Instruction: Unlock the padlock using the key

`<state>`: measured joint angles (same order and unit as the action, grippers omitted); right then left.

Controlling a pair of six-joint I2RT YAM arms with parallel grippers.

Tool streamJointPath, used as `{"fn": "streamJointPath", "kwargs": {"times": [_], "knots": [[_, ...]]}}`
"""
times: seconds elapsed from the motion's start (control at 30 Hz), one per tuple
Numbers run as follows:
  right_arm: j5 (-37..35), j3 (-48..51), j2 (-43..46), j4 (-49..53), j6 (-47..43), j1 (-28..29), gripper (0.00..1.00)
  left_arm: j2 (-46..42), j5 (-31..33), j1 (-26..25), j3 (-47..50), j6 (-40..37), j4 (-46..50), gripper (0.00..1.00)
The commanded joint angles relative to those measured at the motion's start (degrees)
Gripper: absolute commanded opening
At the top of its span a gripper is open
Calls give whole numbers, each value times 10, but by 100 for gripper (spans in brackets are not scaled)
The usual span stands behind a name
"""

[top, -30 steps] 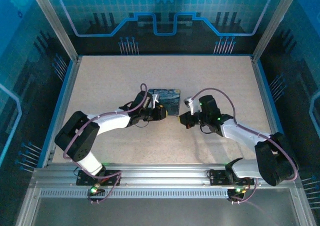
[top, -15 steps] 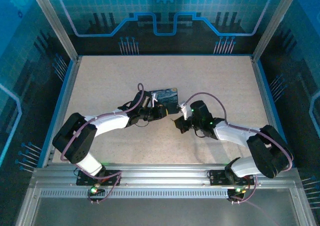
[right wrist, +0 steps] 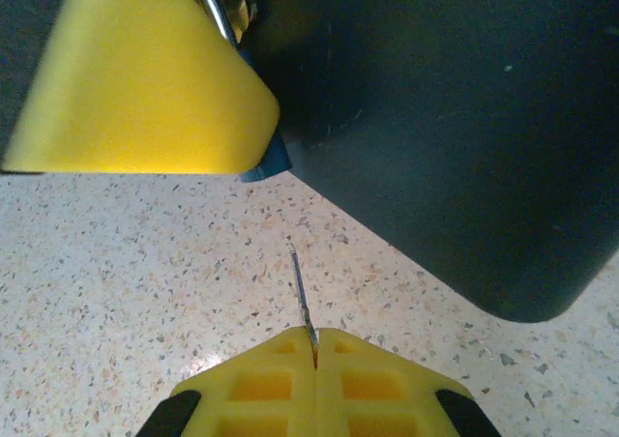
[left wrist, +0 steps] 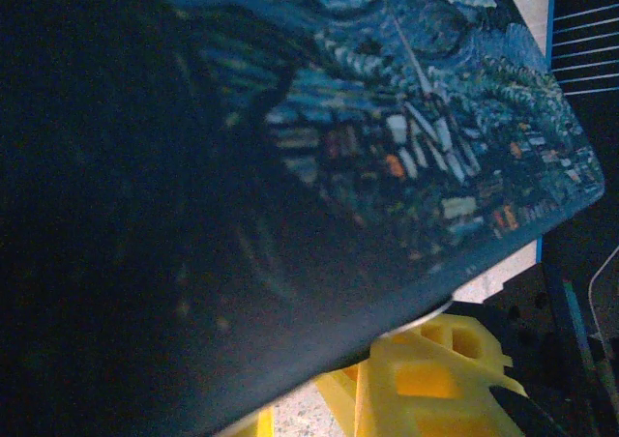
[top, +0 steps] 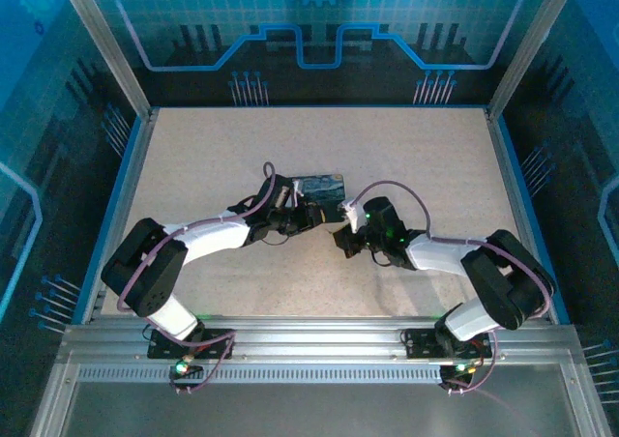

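Speckled beige table, blue-lit circuit-print walls. The left gripper clamps the tilted blue night-sky tin. The padlock hangs at 11 o'clock from the key, apart from it. The right gripper is pinched tight on the key.

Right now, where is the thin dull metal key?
In the right wrist view, the thin metal key is pinched edge-on in the right gripper, its tip over the speckled table, short of the padlock upper left.

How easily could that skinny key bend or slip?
The key looks very thin, so it probably bends if shoved sideways. The right claw pinches only its end, so it may twist or slip. It's likely very light.
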<state>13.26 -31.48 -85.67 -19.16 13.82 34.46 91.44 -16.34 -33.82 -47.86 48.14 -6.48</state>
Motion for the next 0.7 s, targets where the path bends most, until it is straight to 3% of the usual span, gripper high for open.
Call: {"fn": "streamJointPath", "kwargs": {"times": [0.0, 0.67], "knots": [[-3, 4, -11, -41, -9, 7, 1, -22, -13, -3, -20, 14, -12, 9], [27, 14, -20, -100, -1, -11, 1, -28, -8, -1, -18, 23, -15, 11]]}}
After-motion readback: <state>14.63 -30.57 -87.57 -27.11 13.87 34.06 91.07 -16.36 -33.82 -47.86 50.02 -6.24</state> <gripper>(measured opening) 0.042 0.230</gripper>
